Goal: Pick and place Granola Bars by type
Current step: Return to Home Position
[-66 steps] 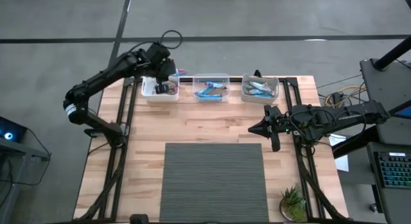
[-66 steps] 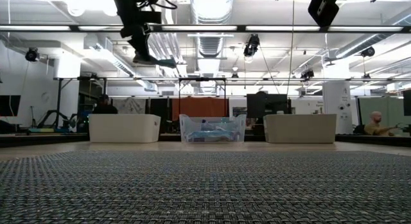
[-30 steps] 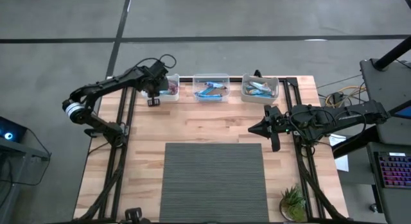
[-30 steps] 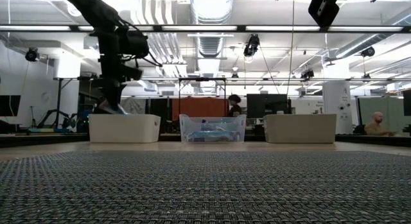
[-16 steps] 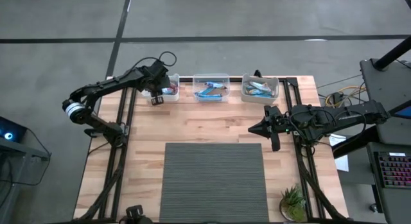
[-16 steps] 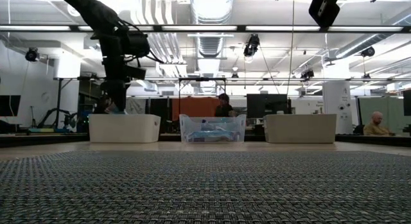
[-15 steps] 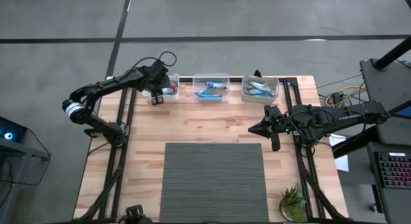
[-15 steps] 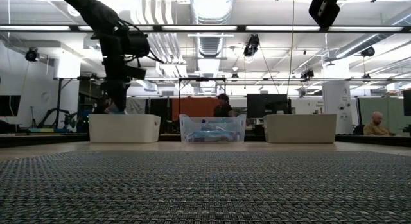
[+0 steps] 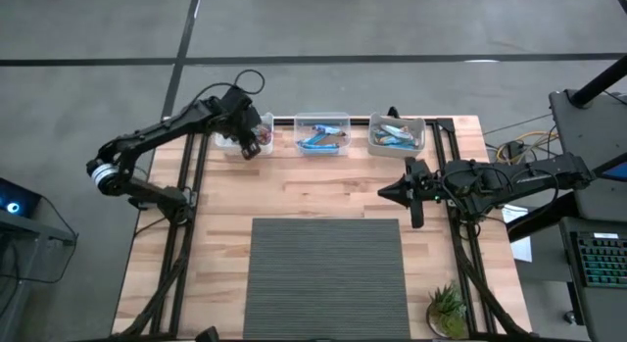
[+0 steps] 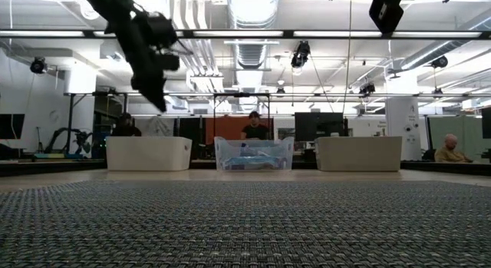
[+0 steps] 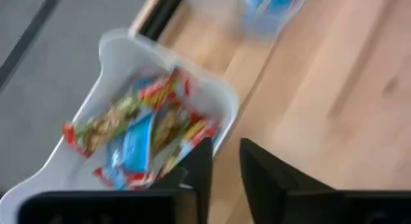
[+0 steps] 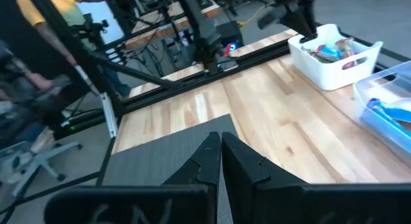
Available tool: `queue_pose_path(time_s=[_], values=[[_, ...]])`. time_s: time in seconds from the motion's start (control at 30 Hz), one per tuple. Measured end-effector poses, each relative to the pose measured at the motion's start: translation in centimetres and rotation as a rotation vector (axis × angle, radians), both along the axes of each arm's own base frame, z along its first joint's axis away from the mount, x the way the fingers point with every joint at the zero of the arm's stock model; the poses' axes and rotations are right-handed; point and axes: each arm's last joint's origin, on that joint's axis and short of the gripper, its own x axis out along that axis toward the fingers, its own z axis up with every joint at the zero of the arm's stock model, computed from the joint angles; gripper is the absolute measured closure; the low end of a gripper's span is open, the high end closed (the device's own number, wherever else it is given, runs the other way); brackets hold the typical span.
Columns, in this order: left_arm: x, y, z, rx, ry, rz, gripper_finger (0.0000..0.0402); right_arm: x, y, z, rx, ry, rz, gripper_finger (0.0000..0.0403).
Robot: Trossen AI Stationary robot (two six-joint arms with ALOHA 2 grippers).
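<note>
Three bins stand along the table's far edge. The left white bin (image 9: 257,134) (image 11: 109,44) holds multicoloured granola bars (image 11: 144,124) and a blue one. The clear middle bin (image 9: 322,132) and the right white bin (image 9: 397,133) hold blue bars. My left gripper (image 9: 253,146) (image 11: 225,169) hangs tilted above the near right corner of the left bin; its fingers stand a little apart, open, with nothing between them. My right gripper (image 9: 384,193) (image 12: 219,144) is shut and empty, in the air over the table's right half.
A grey ribbed mat (image 9: 325,273) covers the near middle of the table, and a small plant (image 9: 447,311) stands at the near right corner. Bare wood lies between the bins and the mat. People (image 10: 253,126) show in the room beyond the table.
My left gripper has risen from the rim of the left bin, has rolled and tipped, and has shifted slightly toward the table's right edge. The pale bar end that showed at its fingertips by the bin is gone from them. My right arm has kept still.
</note>
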Motion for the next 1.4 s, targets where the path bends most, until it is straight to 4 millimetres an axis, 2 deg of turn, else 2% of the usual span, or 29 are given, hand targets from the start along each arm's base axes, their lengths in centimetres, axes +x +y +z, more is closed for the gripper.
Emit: queue_pose_path(time_s=[0.17,0.47,0.7,0.87,1.0,1.1,1.27,1.4], values=[[0.2,-2.4,3.3,0.068,-0.225,-0.003,0.0394,0.0,-0.1,0.0,-0.003,-0.002,-0.026,0.0394],[0.5,-8.9,9.4,0.141,-0.678,-0.126,0.0399,0.0,-0.1,0.0,0.016,-0.002,-0.029,0.0394],[-0.5,-12.1,11.7,0.112,-0.846,-0.222,0.0399,0.0,-0.1,0.0,-0.048,-0.001,-0.014,0.0394],[-0.4,-13.5,11.8,-0.024,-0.896,-0.211,0.0399,0.7,0.0,-0.4,-0.063,0.015,-0.012,0.0394],[0.4,-15.8,10.9,-0.019,-0.878,-0.450,0.0399,1.8,0.2,-1.6,-0.135,-0.031,0.008,0.0394],[0.8,-17.3,9.8,-0.030,-0.883,-0.542,0.0399,2.2,0.3,-3.0,-0.165,-0.131,0.011,0.0394],[0.3,-18.6,7.4,-0.052,-0.897,-0.590,0.0399,1.4,0.4,-6.3,-0.146,-0.222,0.095,0.0394],[-1.2,-18.5,6.3,-0.059,-0.940,-0.575,0.0399,0.2,0.4,-7.6,-0.069,-0.247,0.156,0.0394]])
